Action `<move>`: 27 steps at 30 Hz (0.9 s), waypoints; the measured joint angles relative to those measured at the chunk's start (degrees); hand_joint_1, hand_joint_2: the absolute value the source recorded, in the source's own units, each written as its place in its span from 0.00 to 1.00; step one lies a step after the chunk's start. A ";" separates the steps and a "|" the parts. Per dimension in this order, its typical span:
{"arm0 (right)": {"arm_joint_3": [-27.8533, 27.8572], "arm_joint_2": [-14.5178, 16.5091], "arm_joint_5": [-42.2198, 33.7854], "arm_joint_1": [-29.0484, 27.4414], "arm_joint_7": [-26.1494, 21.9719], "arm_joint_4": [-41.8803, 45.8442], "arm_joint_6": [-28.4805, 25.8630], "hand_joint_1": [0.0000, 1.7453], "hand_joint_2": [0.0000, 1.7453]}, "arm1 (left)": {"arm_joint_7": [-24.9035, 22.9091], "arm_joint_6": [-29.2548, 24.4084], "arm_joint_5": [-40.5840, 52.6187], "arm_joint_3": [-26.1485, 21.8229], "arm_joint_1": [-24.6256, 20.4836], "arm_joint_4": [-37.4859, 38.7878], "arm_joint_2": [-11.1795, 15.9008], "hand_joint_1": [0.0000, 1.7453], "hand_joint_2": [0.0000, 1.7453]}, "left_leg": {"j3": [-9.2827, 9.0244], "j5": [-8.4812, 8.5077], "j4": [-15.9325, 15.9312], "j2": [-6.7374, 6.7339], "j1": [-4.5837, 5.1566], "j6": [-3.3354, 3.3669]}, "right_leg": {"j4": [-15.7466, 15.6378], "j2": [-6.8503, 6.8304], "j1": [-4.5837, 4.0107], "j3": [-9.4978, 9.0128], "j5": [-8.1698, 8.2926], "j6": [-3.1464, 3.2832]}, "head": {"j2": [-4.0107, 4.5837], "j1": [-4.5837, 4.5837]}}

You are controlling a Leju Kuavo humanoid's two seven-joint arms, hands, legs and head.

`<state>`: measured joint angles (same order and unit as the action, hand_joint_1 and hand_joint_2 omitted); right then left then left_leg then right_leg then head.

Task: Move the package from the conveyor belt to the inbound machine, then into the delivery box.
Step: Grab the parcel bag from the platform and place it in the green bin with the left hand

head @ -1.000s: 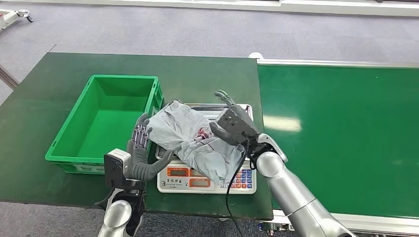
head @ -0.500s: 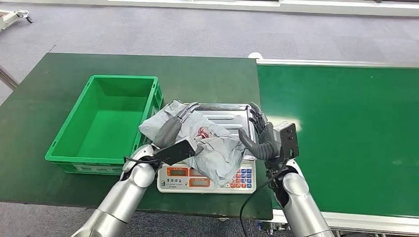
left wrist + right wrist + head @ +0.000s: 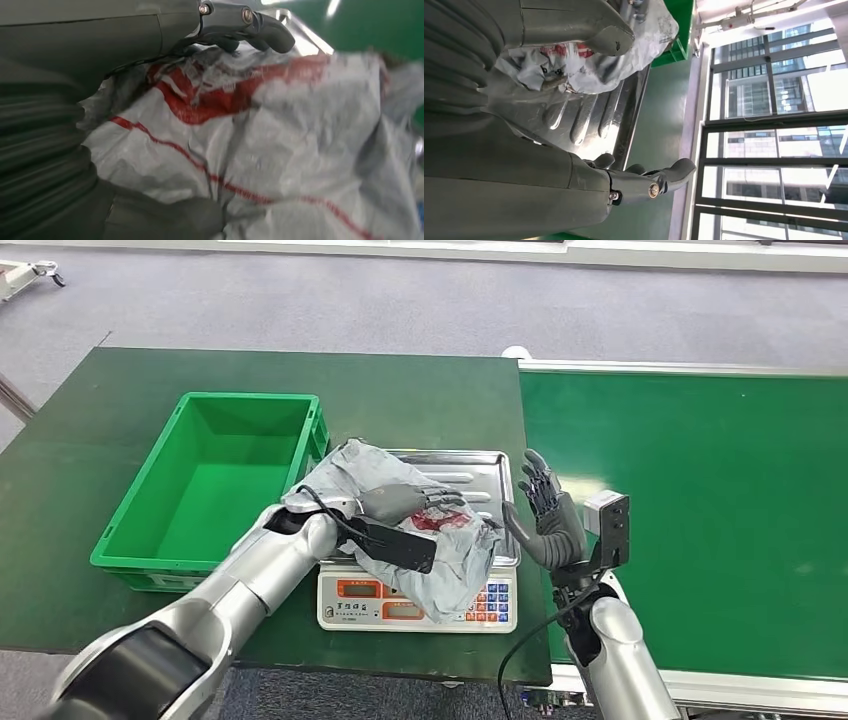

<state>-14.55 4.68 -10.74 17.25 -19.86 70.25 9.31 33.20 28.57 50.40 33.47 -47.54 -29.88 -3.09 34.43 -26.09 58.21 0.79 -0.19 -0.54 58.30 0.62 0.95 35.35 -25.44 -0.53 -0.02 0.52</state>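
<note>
One package (image 3: 420, 530), a crumpled grey plastic mailer with red print, is lying on the ribbed steel pan of one weighing scale (image 3: 470, 472), its lower edge drooping over the scale's front panel with orange displays and coloured keys. Two silver arms are reaching in. The left hand (image 3: 405, 502) is lying on top of the package, fingers stretched flat across the wrinkled film; the left wrist view is showing the thumb and fingertips pressing against the plastic (image 3: 280, 145), though whether they are actually pinching it cannot be told. The right hand (image 3: 545, 515) is standing upright just beside the scale's right edge, fingers spread and holding nothing, apart from the package. One green plastic crate (image 3: 130, 515), rectangular with ribbed walls, is sitting just left of the scale on the dark green surface (image 3: 420, 390). One smooth green conveyor belt (image 3: 700, 490) with a pale metal frame is lying to the right.
</note>
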 joint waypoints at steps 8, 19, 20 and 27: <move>0.56 0.00 -0.56 -0.33 0.86 0.56 0.67 0.00 1.00 | 0.94 6.31 0.13 6.21 -4.62 2.61 1.99 1.00 1.00 | -0.03 0.00 0.00 -0.02 0.00 0.00 | 0.01 0.02 -0.01 -0.01 0.00 0.00 | 0.00 0.00; 1.38 0.00 -1.28 -1.03 1.35 1.37 1.35 0.00 1.00 | 1.08 7.89 -0.02 9.61 -5.82 2.23 3.94 1.00 1.00 | -0.03 0.00 -0.01 -0.02 0.00 -0.01 | 0.01 0.03 -0.01 -0.01 0.00 0.00 | 0.00 0.00; 1.53 0.00 -1.40 -1.15 1.36 1.48 1.44 0.00 1.00 | 1.08 8.00 -0.02 9.89 -5.85 1.99 4.19 1.00 1.00 | -0.03 0.00 -0.01 -0.02 0.00 -0.01 | 0.01 0.03 -0.01 -0.01 0.00 0.00 | 0.00 0.00; 2.26 0.00 -1.45 -2.13 0.47 1.98 2.01 0.00 1.00 | -1.91 1.60 1.17 11.86 -6.19 -0.82 6.28 1.00 1.00 | -0.03 0.02 -0.01 -0.01 0.00 -0.01 | 0.01 0.02 -0.02 0.01 0.00 0.00 | 0.00 -0.01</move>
<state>-12.29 4.68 -12.19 15.13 -19.39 72.23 11.32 31.29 30.16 51.57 45.32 -53.73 -30.70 3.20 34.41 -26.07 58.21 0.78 -0.20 -0.56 58.31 0.64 0.94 35.36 -25.44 -0.53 -0.02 0.52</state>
